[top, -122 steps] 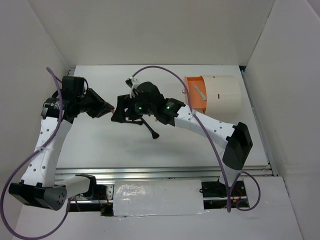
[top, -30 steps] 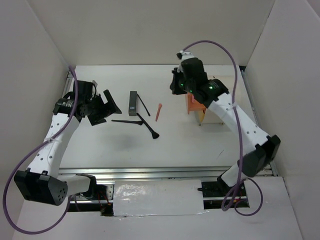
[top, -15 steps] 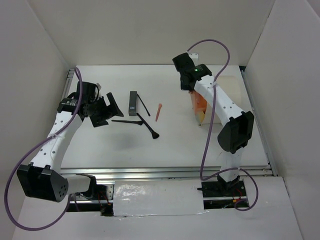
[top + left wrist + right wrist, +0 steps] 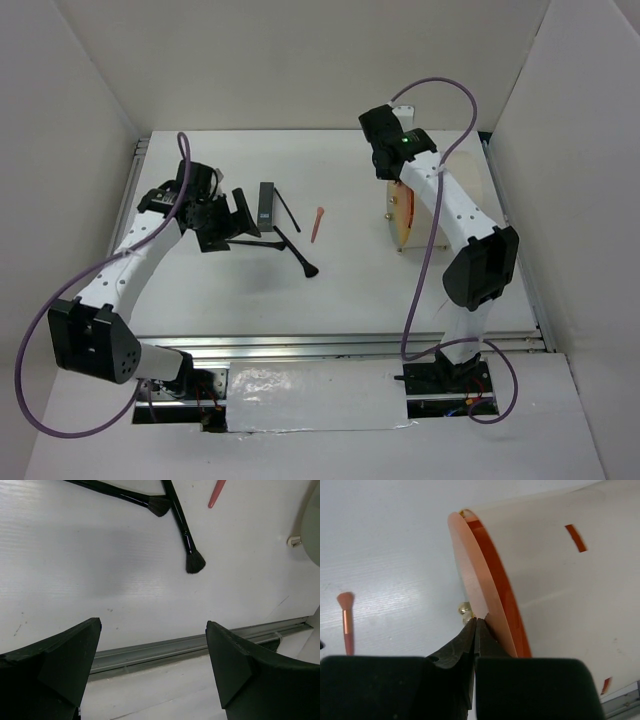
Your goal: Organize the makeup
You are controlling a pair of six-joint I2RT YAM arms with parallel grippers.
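Between our two arms, the makeup (image 4: 308, 269) lies loose at the middle of the white surface (image 4: 330, 300).
Our left fingers (image 4: 75, 650) stand wide open and hold nothing, just left of the dark grey tube (image 4: 266, 206). Two black brushes (image 4: 195, 562) cross beside it, and the orange-pink stick (image 4: 317, 224) lies apart to their right. Bare surface runs from the brushes to the metal rail (image 4: 150, 650) at the near edge. Our right fingers (image 4: 474, 630) are pressed shut, tips at the rim of the orange face (image 4: 470, 570) of the cream drum box (image 4: 560, 580).
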